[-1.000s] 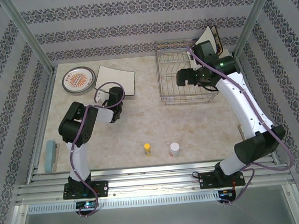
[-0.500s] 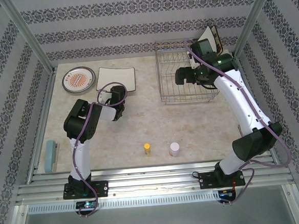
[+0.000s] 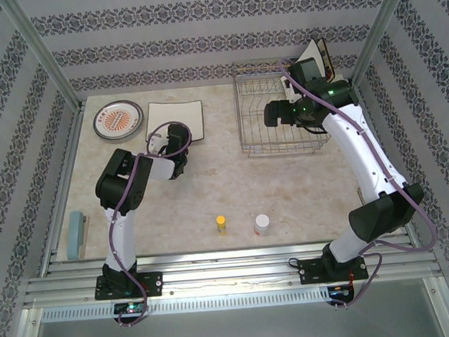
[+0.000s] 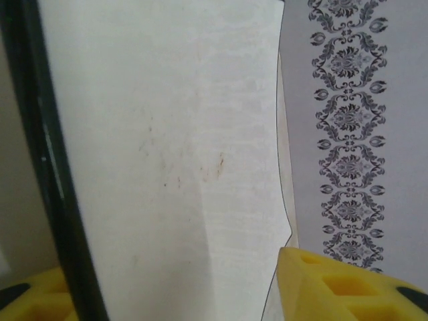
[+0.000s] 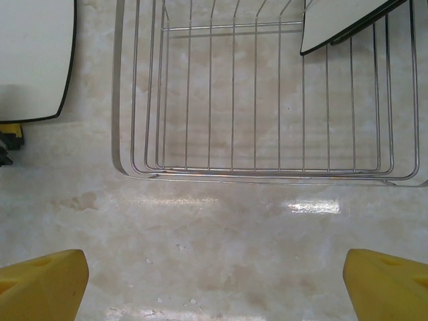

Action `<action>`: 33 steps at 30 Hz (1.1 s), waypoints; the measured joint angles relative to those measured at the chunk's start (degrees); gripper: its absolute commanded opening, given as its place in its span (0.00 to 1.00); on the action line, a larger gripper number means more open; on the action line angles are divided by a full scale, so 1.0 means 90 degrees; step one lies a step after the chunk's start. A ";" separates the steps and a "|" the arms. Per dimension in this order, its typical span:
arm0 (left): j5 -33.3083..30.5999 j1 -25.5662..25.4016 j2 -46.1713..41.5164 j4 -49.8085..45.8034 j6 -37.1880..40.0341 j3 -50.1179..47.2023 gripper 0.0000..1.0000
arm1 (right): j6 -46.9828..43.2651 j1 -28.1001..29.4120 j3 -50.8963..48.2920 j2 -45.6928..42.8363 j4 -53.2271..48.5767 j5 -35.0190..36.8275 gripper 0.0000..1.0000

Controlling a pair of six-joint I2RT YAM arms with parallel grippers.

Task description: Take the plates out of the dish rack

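The silver dish rack (image 3: 278,112) stands at the back right, and a square plate (image 3: 315,57) leans in its far right corner. The rack (image 5: 267,100) and that plate (image 5: 348,23) also show in the right wrist view. My right gripper (image 3: 273,116) hovers over the rack's middle, open (image 5: 214,294), with only bare table between its fingers. A round plate (image 3: 117,120) with an orange-red centre and a square plate (image 3: 176,119), white underside up, lie at the back left. My left gripper (image 3: 178,143) is open at that square plate's near edge. Its white surface (image 4: 167,147) spans the space between the yellow fingertips (image 4: 341,287).
A small yellow bottle (image 3: 221,224) and a white bottle (image 3: 261,224) stand near the front middle. A blue block (image 3: 77,233) lies at the front left edge. Patterned walls and metal frame posts close in the table.
The square plate at the back left has gone from slightly tilted to lying flat, and my left gripper has shifted a little beside it. My right gripper has edged slightly over the rack.
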 measured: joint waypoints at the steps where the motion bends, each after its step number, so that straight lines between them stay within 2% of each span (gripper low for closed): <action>1: 0.0000 0.0000 0.0000 -0.0034 -0.0007 0.0032 0.67 | 0.0000 0.0000 -0.0017 -0.0002 0.0010 -0.0005 0.98; 7: 0.0010 0.0000 -0.0056 -0.0202 0.0019 0.0185 0.86 | 0.0000 -0.0066 -0.0158 -0.0049 0.0095 -0.0085 0.98; 8: 0.0053 0.0005 -0.0070 -0.0260 0.0046 0.0221 0.96 | 0.0000 -0.0075 -0.0185 -0.0063 0.0102 -0.0097 0.98; 9: 0.0092 0.0010 -0.0083 -0.0301 0.0083 0.0255 1.00 | 0.0002 -0.0085 -0.0214 -0.0083 0.0114 -0.0100 0.98; 20: 0.0532 0.0058 -0.0255 -0.1090 0.0131 0.0495 1.00 | 0.0007 -0.0085 -0.0328 -0.0245 0.0284 -0.0121 0.98; 26: 0.0901 0.0053 -0.0580 -0.2251 0.0126 0.0561 1.00 | 0.0061 -0.0163 -0.0408 -0.0440 0.0471 -0.0148 0.98; 33: 0.1010 0.0044 -0.0952 -0.4330 0.0219 0.0874 1.00 | 0.0257 -0.0165 -0.1141 -0.0991 0.0833 -0.0170 0.98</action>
